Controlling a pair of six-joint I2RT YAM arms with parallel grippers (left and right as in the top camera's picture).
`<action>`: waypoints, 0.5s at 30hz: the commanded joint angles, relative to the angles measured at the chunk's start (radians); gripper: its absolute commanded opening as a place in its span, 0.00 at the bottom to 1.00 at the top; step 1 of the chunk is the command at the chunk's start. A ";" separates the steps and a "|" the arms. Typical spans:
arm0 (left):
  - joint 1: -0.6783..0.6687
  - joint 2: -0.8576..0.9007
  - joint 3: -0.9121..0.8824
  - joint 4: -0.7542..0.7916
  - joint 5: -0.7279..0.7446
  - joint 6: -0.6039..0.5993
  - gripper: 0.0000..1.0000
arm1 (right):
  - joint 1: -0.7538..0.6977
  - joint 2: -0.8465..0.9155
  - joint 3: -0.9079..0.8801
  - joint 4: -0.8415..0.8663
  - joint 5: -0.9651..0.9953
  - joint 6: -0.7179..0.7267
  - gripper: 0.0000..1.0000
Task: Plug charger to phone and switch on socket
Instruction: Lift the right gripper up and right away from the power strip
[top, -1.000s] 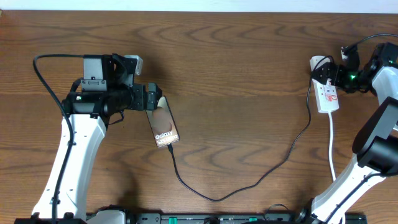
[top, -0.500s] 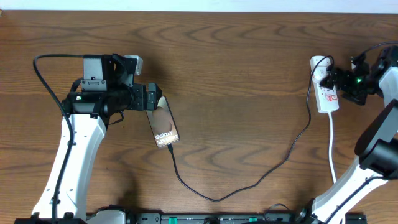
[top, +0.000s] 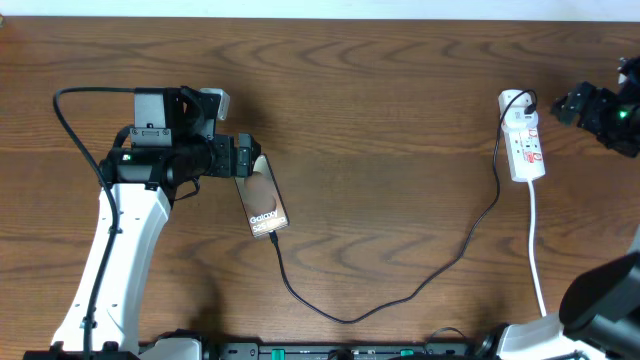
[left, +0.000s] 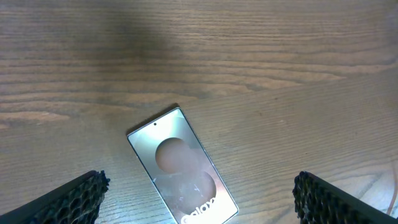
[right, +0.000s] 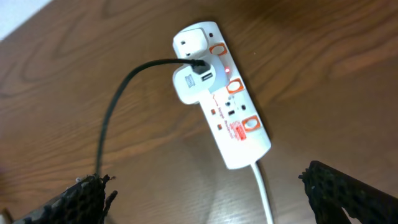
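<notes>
Charger (right: 106, 127): limp, light cable; best grasped at rigid tip by phone (top: 263, 205), centre-left. Left hand (top: 243, 160), right hand (top: 572, 104) both open.

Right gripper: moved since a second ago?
Yes. The right gripper has backed off rightward, from over the socket to clear of it.

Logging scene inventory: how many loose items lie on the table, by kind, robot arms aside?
Silver glossy rectangular smartphone: 1
Long thin black charger cable: 1
Narrow white plastic power strip: 1
Total: 3
</notes>
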 joint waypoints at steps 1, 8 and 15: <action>0.000 -0.008 0.010 -0.003 -0.006 0.014 0.97 | 0.003 -0.021 0.011 -0.012 0.002 0.043 0.99; 0.000 -0.008 0.010 -0.003 -0.006 0.014 0.97 | 0.003 -0.018 0.010 -0.011 -0.006 0.042 0.99; 0.000 -0.008 0.010 -0.003 -0.006 0.014 0.97 | 0.003 -0.018 0.010 -0.011 -0.006 0.042 0.99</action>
